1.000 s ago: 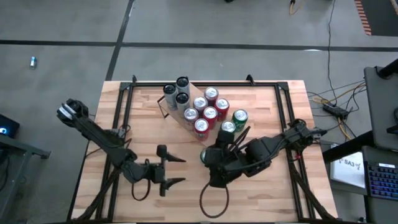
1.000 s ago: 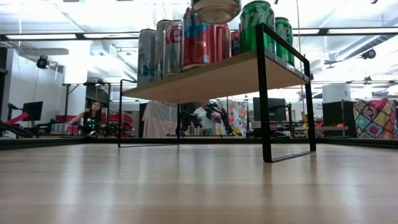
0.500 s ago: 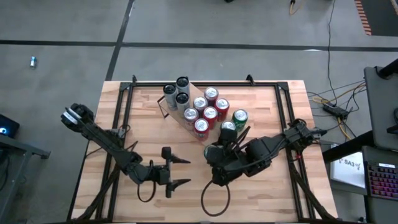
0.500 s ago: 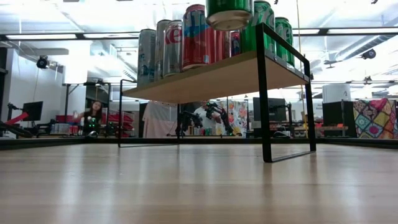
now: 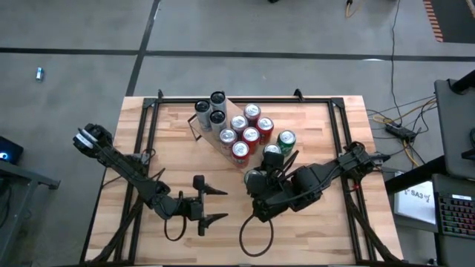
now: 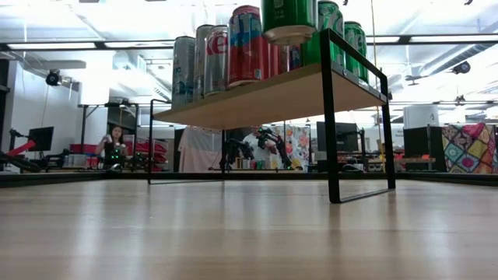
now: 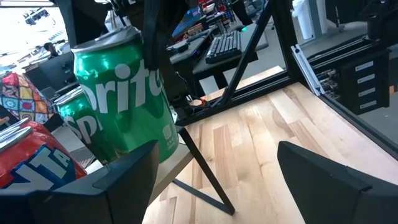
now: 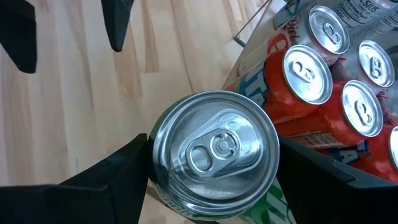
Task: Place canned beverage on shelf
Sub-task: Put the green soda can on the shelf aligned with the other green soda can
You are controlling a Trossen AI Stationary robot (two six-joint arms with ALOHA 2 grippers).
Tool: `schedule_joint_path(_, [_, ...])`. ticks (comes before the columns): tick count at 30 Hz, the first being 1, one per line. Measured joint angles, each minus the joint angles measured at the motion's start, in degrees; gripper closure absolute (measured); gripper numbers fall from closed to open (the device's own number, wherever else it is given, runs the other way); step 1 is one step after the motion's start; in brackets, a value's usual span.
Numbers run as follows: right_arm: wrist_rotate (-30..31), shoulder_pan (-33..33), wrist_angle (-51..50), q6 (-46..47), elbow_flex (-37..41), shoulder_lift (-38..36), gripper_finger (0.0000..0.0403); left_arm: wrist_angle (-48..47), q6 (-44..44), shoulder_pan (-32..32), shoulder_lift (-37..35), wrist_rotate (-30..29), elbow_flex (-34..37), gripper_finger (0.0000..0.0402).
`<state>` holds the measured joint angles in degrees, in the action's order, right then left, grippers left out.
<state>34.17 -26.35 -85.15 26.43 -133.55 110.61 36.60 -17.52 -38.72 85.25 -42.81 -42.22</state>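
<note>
A green soda can (image 5: 254,178) is in my right gripper (image 5: 257,185), just off the near right end of the shelf (image 6: 264,93). In the low view the can (image 6: 288,19) hangs with its bottom higher than the shelf board. Several red, silver and green cans (image 5: 245,130) stand upright on the shelf. My left gripper (image 5: 223,204) waits open near the table's front, left of the can, with its fingers pointing toward it and nothing between them. My right gripper pinches the green can's side wall (image 7: 146,78) between its two fingers, which stand on opposite sides of the rim (image 8: 155,155). The fingers slant down from above, one finger (image 7: 152,37) lying along the can's height. The can is nearly upright, top up, lifted clear.
The cans on the shelf (image 8: 311,81) stand close beside the held can. Bare plank tabletop (image 5: 178,156) lies left of the shelf and along the front. A black rail frame (image 5: 338,126) edges the table. People and desks show in the room beyond.
My right gripper has tipped at the wrist, and the green can has gone from tilted, base toward the low camera, to nearly upright, its bottom lower beside the shelf's end. My left gripper has shifted slightly toward the table's right and near edge, still open.
</note>
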Motion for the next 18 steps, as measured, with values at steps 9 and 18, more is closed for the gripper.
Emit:
schedule_joint_path(9, [0.38, 0.11, 0.18, 0.18, 2.82, 0.00, 0.0116, -0.01, 0.01, 0.00, 0.00, -0.02, 0.00, 0.0091])
schedule_joint_path(18, [0.53, 0.11, 1.86, 0.16, 5.60, -1.13, 0.0114, 0.13, 0.06, 0.17, 0.14, -0.06, 0.00, 0.0091])
